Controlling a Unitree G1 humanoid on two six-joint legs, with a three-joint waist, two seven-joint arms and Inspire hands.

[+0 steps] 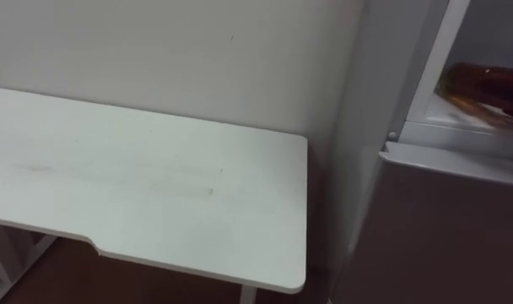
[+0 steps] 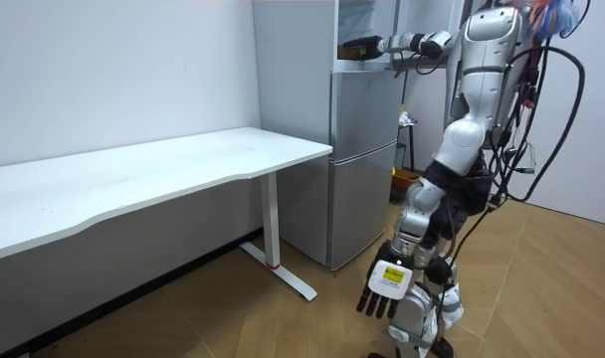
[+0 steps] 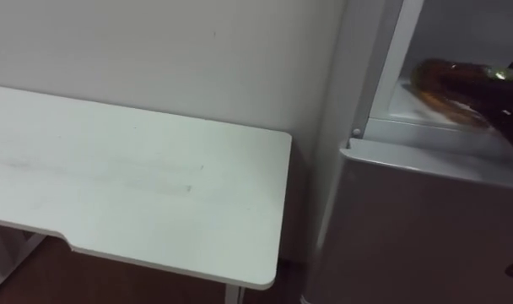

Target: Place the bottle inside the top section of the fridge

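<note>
A brown bottle (image 3: 450,78) lies on its side on the shelf of the grey fridge's (image 3: 408,228) open upper compartment; it is also the brown shape (image 1: 484,89) at the right. My right hand (image 3: 511,105) reaches in from the right and is open at the bottle's near end. In the room view my right hand (image 2: 400,44) is stretched out level into the compartment with the dark bottle (image 2: 357,47) ahead of it. I stand in front of the fridge. My left hand (image 2: 385,286) hangs by my leg with relaxed fingers, holding nothing.
A long white table (image 1: 155,181) stands against the wall left of the fridge, its right end close to the fridge's side. The lower fridge door (image 2: 362,179) is closed. Wooden floor lies beneath.
</note>
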